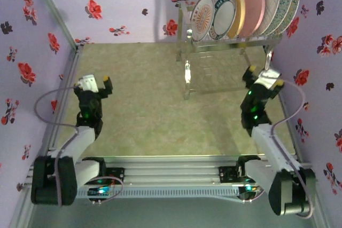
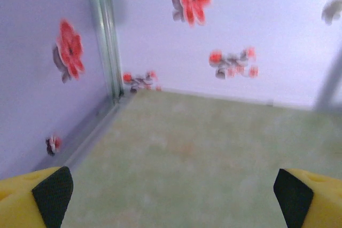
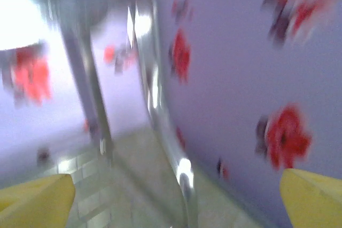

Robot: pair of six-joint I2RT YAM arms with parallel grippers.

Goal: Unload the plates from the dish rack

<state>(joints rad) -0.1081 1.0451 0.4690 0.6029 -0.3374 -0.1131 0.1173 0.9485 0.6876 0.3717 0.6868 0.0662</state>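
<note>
Plates (image 1: 243,12): seven, upright in a row atop dish rack (image 1: 214,44), just ahead of and above right gripper (image 1: 263,76), which is released and empty. Left gripper (image 1: 96,82): released, empty, rack well off to its right.

Your top view looks down from above and behind the arm bases (image 1: 104,177), across the whole table (image 1: 160,100) to the dish rack (image 1: 230,41). Your left wrist view sits low, facing the far-left corner (image 2: 120,95); the right one (blurred) faces the rack's legs closely. All share the table.
</note>
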